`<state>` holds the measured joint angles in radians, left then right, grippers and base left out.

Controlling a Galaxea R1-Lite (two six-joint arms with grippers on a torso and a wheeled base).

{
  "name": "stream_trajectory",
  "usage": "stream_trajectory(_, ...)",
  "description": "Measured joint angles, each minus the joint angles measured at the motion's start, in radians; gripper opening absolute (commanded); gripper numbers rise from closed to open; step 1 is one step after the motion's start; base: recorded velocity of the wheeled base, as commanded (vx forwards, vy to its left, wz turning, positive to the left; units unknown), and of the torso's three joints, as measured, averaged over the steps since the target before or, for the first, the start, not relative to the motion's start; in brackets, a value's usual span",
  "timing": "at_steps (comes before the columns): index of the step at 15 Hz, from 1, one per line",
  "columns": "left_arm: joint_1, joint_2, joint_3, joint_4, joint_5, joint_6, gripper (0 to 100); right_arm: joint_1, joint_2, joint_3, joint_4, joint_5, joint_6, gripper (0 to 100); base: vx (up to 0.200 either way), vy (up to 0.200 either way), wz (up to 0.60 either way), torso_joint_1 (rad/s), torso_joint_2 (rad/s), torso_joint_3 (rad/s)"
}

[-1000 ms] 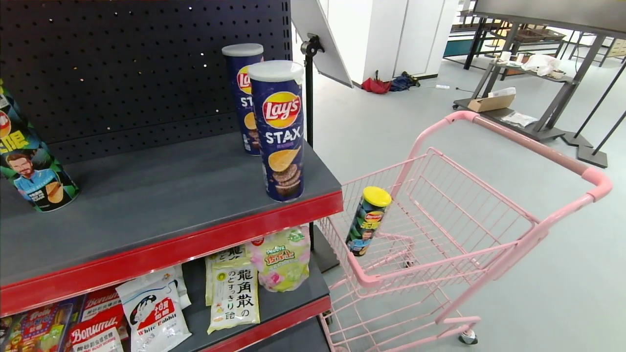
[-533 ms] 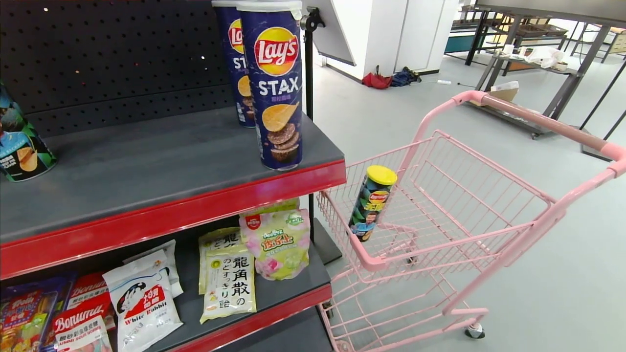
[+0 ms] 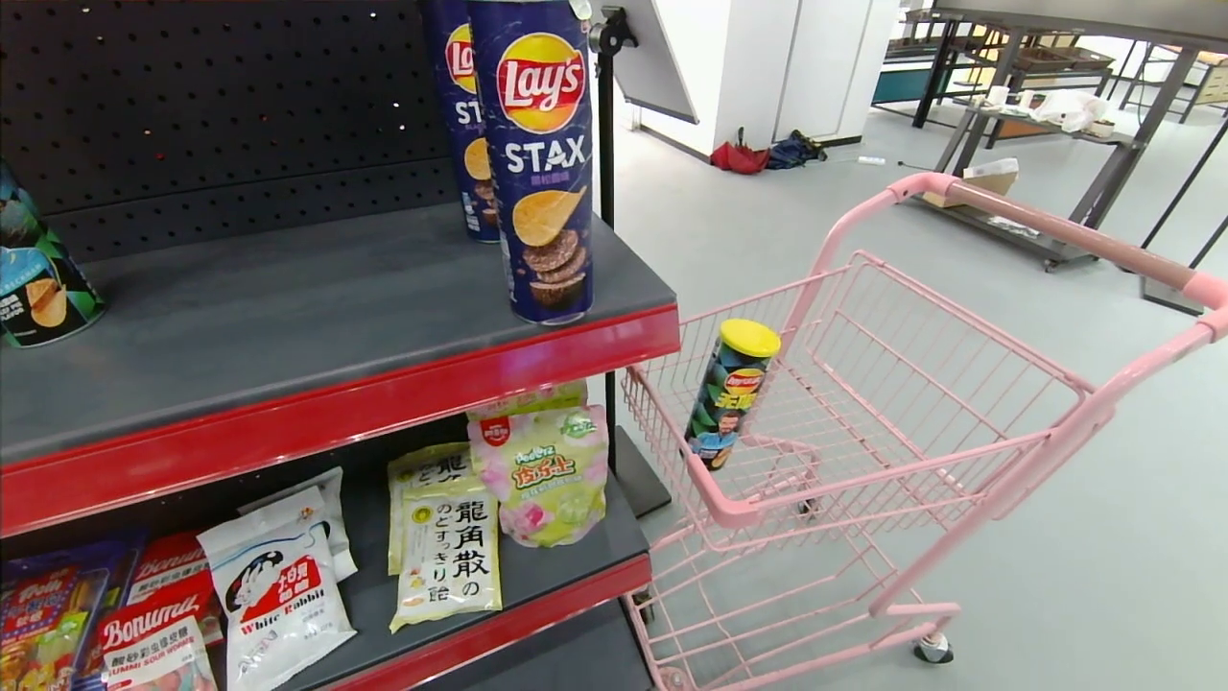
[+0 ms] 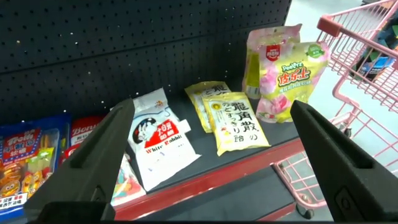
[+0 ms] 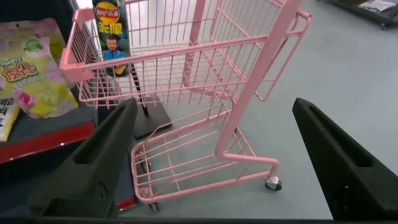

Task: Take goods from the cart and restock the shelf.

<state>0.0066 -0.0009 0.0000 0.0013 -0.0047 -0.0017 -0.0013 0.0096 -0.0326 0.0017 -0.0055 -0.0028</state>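
Head cam has tipped down over the last sec; goods themselves haven't moved. Yellow-lid can [image 3: 733, 392] leans in the cart [image 3: 1046, 226], at its corner nearest the shelf [image 3: 288, 317], not picked yet. Left gripper [image 4: 212, 107] & right gripper [image 5: 214, 104] both spread wide, nothing held. Shelf top: tall blue cans [image 3: 542, 163] at right front corner. Grey floor [image 3: 1103, 576], tables [image 3: 1055, 19] behind.

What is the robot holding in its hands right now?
Nothing. The left gripper and the right gripper are both open and empty. The yellow-lidded chip can stands in the pink cart, untouched.
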Motion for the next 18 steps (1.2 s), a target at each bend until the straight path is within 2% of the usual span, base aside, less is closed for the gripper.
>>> stream_trajectory(3, 0.000, 0.000, 0.000, 0.000, 0.000, 0.000, 100, 0.011, 0.156, -0.184, -0.004, 0.034, 0.103, 100, 0.000, 0.000, 0.00, 0.000, 0.00, 0.000)
stream_trajectory(5, 0.000, 0.000, 0.000, 0.000, 0.000, -0.001, 100, 0.040, 0.390, -0.309, -0.065, 0.078, 0.163, 100, 0.000, 0.000, 0.00, 0.000, 0.00, 0.000)
stream_trajectory(7, 0.000, 0.000, 0.000, 0.000, 0.000, 0.000, 100, 0.071, 0.660, -0.376, -0.225, 0.119, 0.209, 100, 0.000, 0.000, 0.00, 0.000, 0.00, 0.000)
stream_trajectory(10, 0.000, 0.000, 0.000, 0.000, 0.000, -0.001, 100, 0.139, 1.069, -0.404, -0.515, 0.178, 0.253, 100, 0.000, 0.000, 0.00, 0.000, 0.00, 0.000)
stream_trajectory(14, 0.000, 0.000, 0.000, 0.000, 0.001, 0.001, 100, 0.216, 1.529, -0.461, -0.832, 0.211, 0.283, 100, 0.000, 0.000, 0.00, 0.000, 0.00, 0.000)
stream_trajectory(18, 0.000, 0.000, 0.000, 0.000, 0.001, 0.002, 100, 0.251, 1.860, -0.582, -1.018, 0.220, 0.294, 100, 0.000, 0.000, 0.00, 0.000, 0.00, 0.000)
